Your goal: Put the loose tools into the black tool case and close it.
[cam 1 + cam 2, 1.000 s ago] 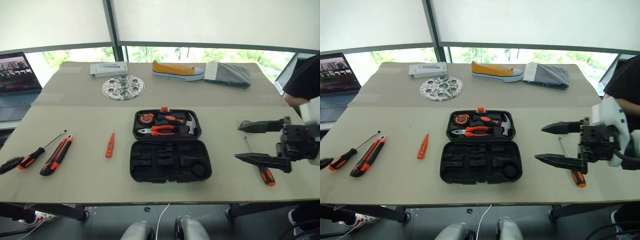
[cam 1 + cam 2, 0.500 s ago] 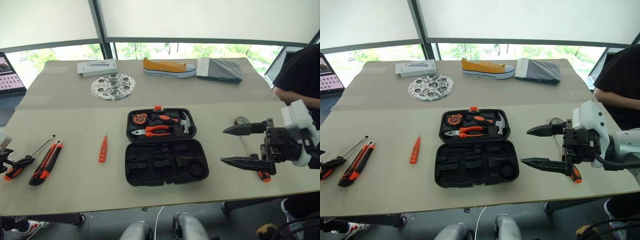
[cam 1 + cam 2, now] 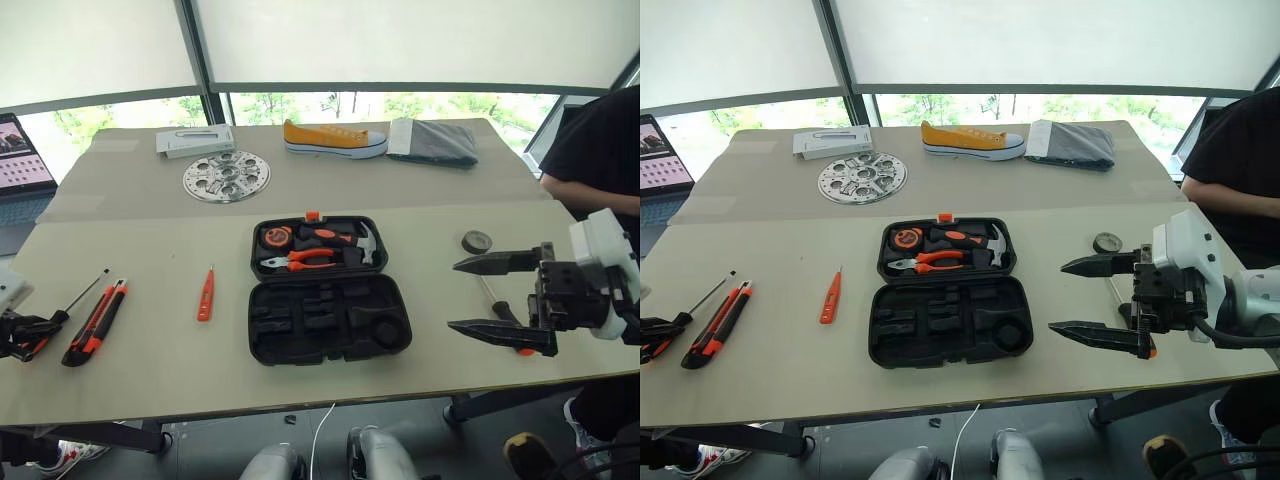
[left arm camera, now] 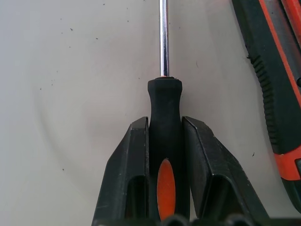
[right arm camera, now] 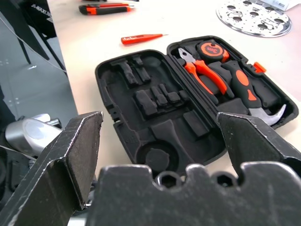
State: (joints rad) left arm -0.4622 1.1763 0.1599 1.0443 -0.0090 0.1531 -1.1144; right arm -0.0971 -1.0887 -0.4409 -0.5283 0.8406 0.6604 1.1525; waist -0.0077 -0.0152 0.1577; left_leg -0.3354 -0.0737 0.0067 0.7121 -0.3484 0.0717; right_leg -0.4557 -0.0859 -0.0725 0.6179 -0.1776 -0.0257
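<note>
Both left tool (image 4: 164,141) fingers clamp screwdriver (image 4: 164,117) near table edge (image 3: 20,405).

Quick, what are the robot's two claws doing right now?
Left claw: closed on the handle of a screwdriver that lies on the table.
Right claw: wide open, holding nothing.

Each tool has two long, tapering black fingers with hollowed, ribbed sides rising from a dark block with round holes, and behind the right tool (image 3: 1101,297), which shows beside the black tool case (image 3: 946,288), sits a white housing with a black cable.
</note>
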